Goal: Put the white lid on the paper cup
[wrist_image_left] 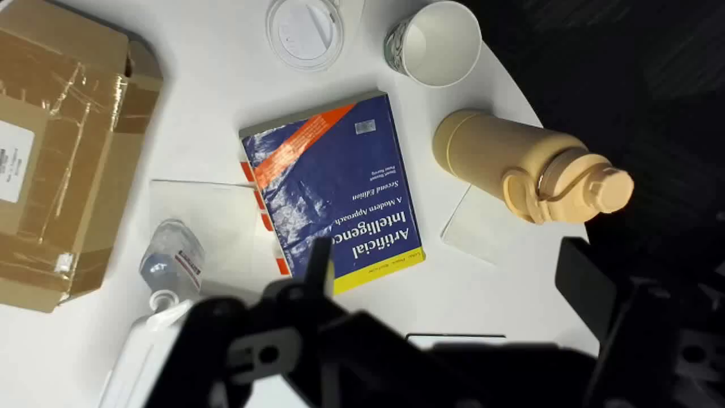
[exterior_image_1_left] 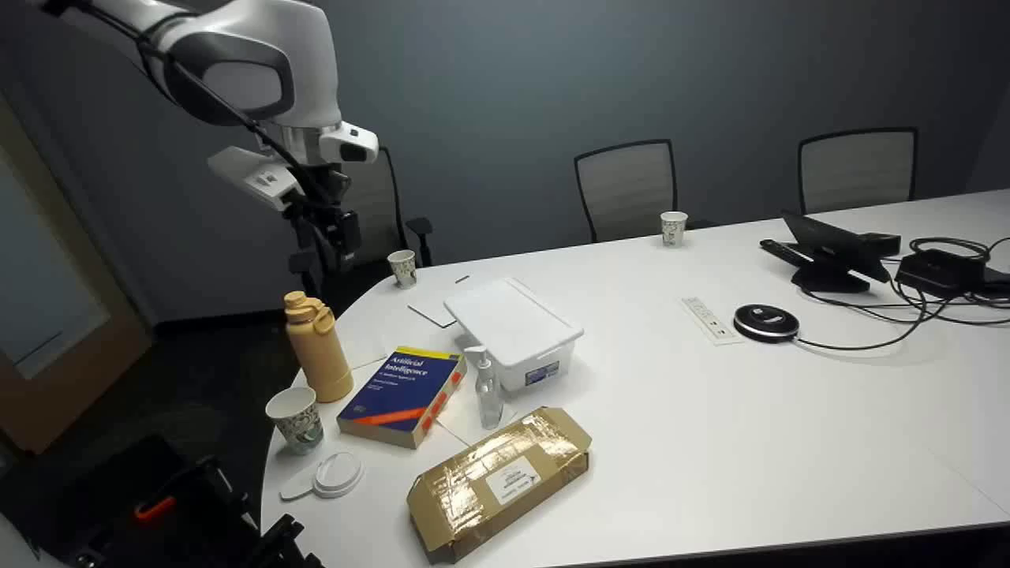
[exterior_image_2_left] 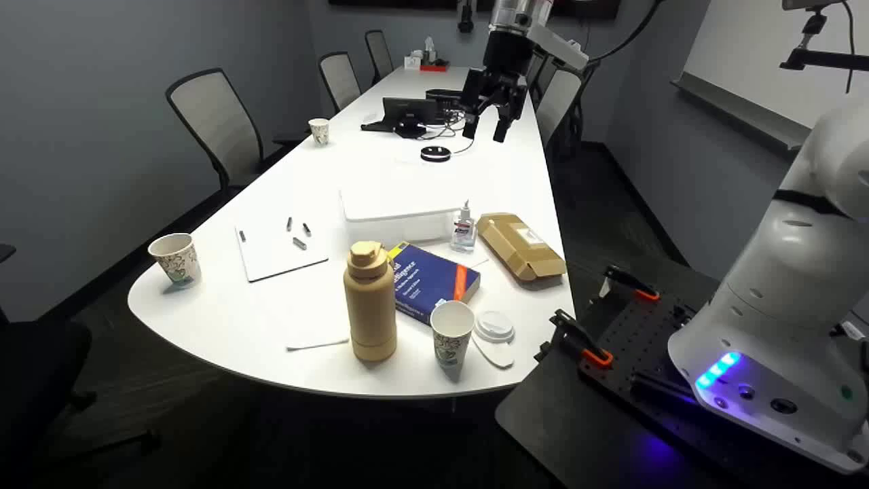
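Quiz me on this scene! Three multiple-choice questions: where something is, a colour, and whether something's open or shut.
1. Where is the white lid relative to the nearest paper cup?
A) On top B) Beside C) Inside

2. What colour is the water bottle?
A) Blue B) Green C) Tan

3. How does the end effector stand?
A) Open B) Shut, empty C) Gripping the cup

1 B: the wrist view shows them side by side.
2 C: it looks tan in every view.
3 A: its jaws stand apart.
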### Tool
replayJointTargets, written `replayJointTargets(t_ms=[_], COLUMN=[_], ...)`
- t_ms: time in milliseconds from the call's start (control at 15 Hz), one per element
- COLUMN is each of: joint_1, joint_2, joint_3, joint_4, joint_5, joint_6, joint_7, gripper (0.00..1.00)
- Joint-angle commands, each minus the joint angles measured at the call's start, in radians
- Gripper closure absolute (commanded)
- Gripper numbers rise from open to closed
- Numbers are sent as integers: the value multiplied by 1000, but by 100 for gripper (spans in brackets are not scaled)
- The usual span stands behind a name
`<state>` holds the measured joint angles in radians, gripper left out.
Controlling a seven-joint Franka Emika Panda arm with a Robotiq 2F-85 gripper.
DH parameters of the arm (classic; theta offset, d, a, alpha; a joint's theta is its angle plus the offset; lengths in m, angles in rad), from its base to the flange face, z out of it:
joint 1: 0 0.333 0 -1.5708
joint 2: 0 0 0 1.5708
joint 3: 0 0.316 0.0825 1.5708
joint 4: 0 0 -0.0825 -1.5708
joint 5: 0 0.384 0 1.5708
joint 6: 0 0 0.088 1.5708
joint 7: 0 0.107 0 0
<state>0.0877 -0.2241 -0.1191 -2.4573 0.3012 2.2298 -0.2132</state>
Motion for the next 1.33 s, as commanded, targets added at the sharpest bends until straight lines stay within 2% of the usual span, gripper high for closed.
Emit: replayJointTargets(t_ms=[0,333,533,1000,1267], joint_1=[-24,-24,-23,-6,-13], joint_2=[1,1,0,14,59], joint_3=[23,23,48,153,179], joint_4=[2,2,-41,-272,-373], joint_5=[5,5,-11,-41,-85], joint_6=[-4,-4,58,339,471], joint_7=[-4,-4,22,172,252], gripper=[0,0,0,0,0])
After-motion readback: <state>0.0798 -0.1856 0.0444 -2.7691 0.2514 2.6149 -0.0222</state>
